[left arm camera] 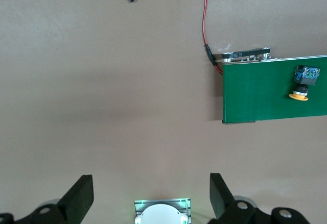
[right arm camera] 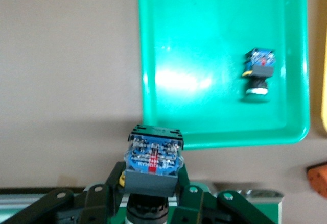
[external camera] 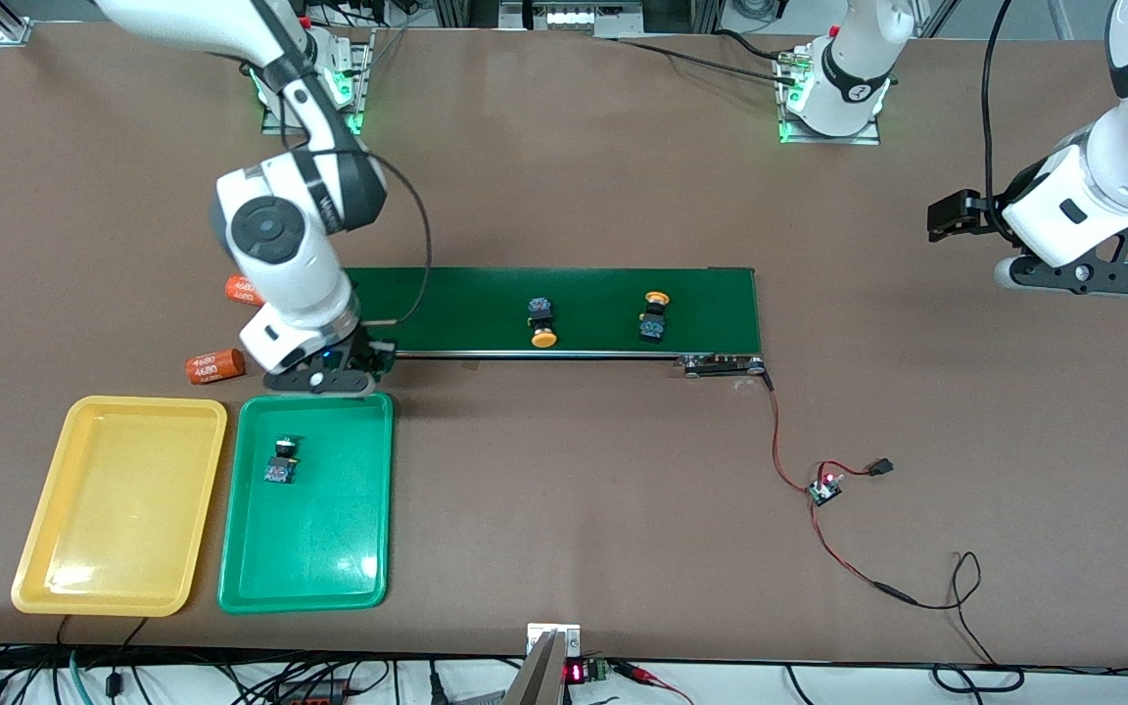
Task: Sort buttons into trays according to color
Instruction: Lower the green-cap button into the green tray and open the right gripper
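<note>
1. You will find the shallow green plastic tray (external camera: pixel 329 548) beside the shallow yellow plastic tray (external camera: pixel 114 509).
2. Your right gripper (right arm camera: pixel 150 203), over the green tray's edge, clamps a blue-and-black push-button switch (right arm camera: pixel 153 158).
3. Your left gripper (left arm camera: pixel 152 196) waits, fingers apart.
4. One green-capped switch (external camera: pixel 281 462) lies in the green tray.

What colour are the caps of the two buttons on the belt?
Both buttons have yellow-orange caps, clearest in the front view.
</note>
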